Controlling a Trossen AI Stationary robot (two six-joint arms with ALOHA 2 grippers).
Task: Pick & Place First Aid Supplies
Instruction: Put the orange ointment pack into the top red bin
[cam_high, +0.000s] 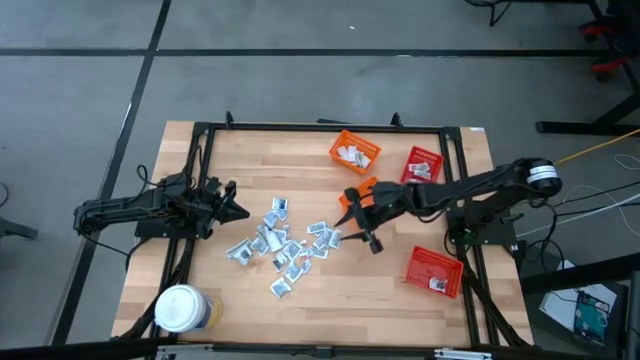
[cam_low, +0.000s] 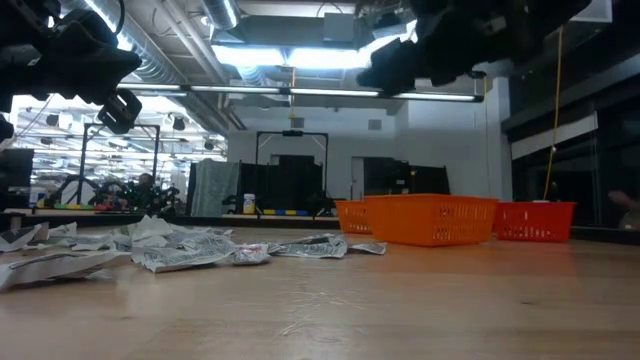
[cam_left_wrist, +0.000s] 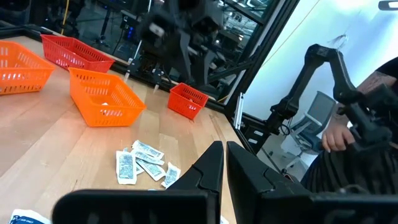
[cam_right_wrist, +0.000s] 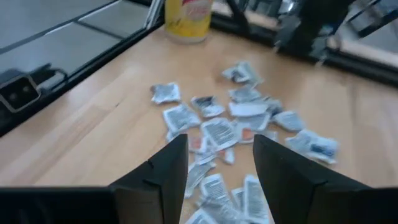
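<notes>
Above the heap of sachets (cam_high: 285, 243) scattered mid-surface, the right tool (cam_high: 352, 222) is held open and empty, poised to pick one; the left tool (cam_high: 232, 205) is parked shut beside them.

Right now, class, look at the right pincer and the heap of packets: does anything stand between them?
Nothing visible does. The right pincer hangs open above the near edge of the packets, with only bare table around them. The baskets sit off to the side, like the orange basket.
</notes>
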